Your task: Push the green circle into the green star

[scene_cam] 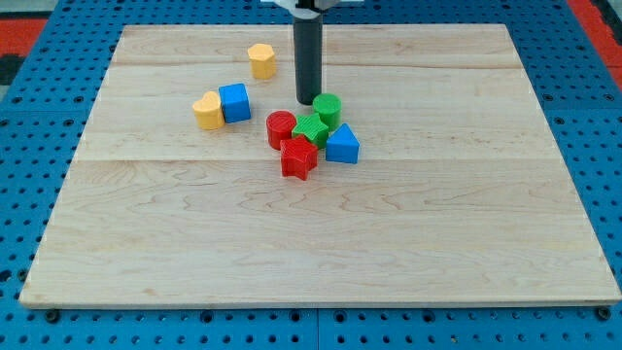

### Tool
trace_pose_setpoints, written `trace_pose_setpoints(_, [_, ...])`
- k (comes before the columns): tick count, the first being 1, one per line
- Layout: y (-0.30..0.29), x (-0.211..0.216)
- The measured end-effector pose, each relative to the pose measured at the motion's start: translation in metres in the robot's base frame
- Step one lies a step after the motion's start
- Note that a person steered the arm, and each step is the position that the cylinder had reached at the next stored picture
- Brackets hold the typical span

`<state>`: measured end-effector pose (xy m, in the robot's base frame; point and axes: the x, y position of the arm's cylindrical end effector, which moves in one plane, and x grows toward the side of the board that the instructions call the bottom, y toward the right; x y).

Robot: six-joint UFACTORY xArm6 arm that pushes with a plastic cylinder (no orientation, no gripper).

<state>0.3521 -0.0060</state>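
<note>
A: Status?

B: Green circle (328, 109) appears pressed against green star (311, 129), at its 1 o'clock. Task judged essentially done.

A: My tip (308, 100)?

B: Parked at circle's 10 o'clock, just beside it. No fingers fitted; nothing grasped.

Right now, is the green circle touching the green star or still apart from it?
Touching: the green circle sits against the green star with no gap visible. My tip is just left of the circle.
</note>
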Motion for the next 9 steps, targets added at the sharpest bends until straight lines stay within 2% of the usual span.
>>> trace_pose_setpoints(1, [0.0,-0.004])
trace_pose_setpoints(2, [0.001,-0.054])
trace_pose_setpoints(3, [0.037,-0.047])
trace_pose_setpoints(5, [0.039,-0.044])
trace_pose_setpoints(7, [0.058,0.026])
trace_pose_setpoints(8, [0.058,0.027])
trace_pose_setpoints(9, [0.058,0.057])
